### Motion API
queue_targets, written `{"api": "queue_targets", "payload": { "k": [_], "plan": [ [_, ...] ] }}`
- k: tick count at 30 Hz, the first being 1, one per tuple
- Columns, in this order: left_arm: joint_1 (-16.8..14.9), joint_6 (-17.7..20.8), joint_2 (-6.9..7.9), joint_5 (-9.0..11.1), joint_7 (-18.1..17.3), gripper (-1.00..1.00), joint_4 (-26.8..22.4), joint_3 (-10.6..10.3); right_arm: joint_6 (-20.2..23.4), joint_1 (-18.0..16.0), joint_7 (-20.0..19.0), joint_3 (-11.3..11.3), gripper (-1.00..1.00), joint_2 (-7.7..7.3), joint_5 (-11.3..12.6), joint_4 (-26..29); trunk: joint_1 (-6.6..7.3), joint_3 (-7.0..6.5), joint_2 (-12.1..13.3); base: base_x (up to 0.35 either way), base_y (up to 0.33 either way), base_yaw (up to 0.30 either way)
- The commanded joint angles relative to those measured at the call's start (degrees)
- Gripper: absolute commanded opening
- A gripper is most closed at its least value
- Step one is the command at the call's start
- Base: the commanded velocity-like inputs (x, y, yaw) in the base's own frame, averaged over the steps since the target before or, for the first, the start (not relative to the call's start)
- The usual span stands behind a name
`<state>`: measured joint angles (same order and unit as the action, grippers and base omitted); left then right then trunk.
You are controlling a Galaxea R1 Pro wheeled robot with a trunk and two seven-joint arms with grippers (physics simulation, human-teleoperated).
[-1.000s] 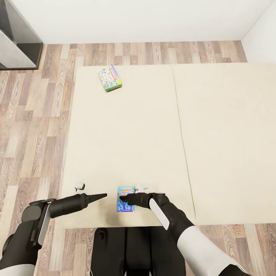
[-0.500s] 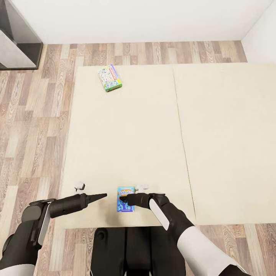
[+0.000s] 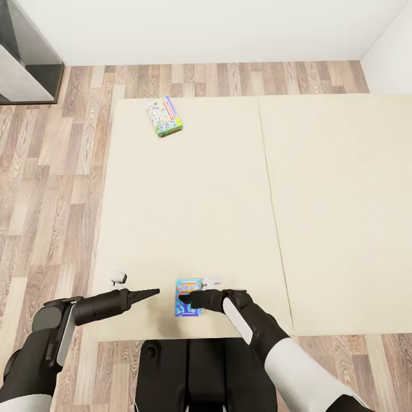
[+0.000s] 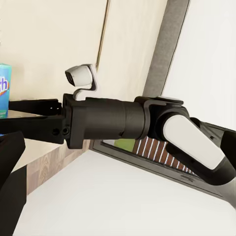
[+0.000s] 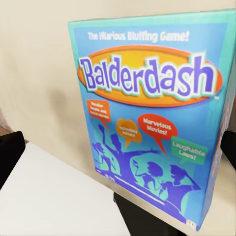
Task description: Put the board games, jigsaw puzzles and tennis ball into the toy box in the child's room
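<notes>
Almost nothing has changed since a second ago: our left arm has not moved, its left gripper (image 3: 153,293) held out over the near edge of the bed (image 3: 189,217), fingers spread wide open with nothing between them. Further in, the green board game (image 3: 164,116) lies flat at the bed's far left corner, where it was before. At the near edge the blue Balderdash box (image 3: 187,297) is held above the bed, and our right gripper (image 3: 184,298) has kept its place on it, its dark tips still over the box's middle. In the right wrist view the box (image 5: 152,118) sits between the fingers, clamped.
</notes>
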<state>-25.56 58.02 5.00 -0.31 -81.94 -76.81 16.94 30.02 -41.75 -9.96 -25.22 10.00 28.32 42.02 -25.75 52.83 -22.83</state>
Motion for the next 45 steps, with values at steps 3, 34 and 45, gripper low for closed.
{"api": "queue_targets", "payload": {
  "k": [3, 34, 45],
  "plan": [
    [-0.01, 0.6, 0.01, -0.05, -0.24, 1.0, -0.01, 0.02, 0.28, -0.01, -0.05, -0.01, 1.0, 0.0, 0.07, -0.15, -0.03, 0.05, -0.09, 0.0, 0.02, 0.0],
    [0.0, 0.6, 0.01, 0.04, -0.24, 1.0, -0.01, 0.04, 0.57, -0.05, 0.03, -0.01, 1.0, 0.0, 0.25, -0.36, -0.03, 0.05, -0.09, 0.0, 0.036, 0.0],
    [-0.01, 0.6, 0.01, 0.06, -0.24, 1.0, -0.01, 0.04, 0.57, -0.02, 0.03, -0.01, 1.0, 0.0, 0.25, -0.36, -0.03, 0.05, -0.09, 0.0, 0.051, 0.0]
  ]
}}
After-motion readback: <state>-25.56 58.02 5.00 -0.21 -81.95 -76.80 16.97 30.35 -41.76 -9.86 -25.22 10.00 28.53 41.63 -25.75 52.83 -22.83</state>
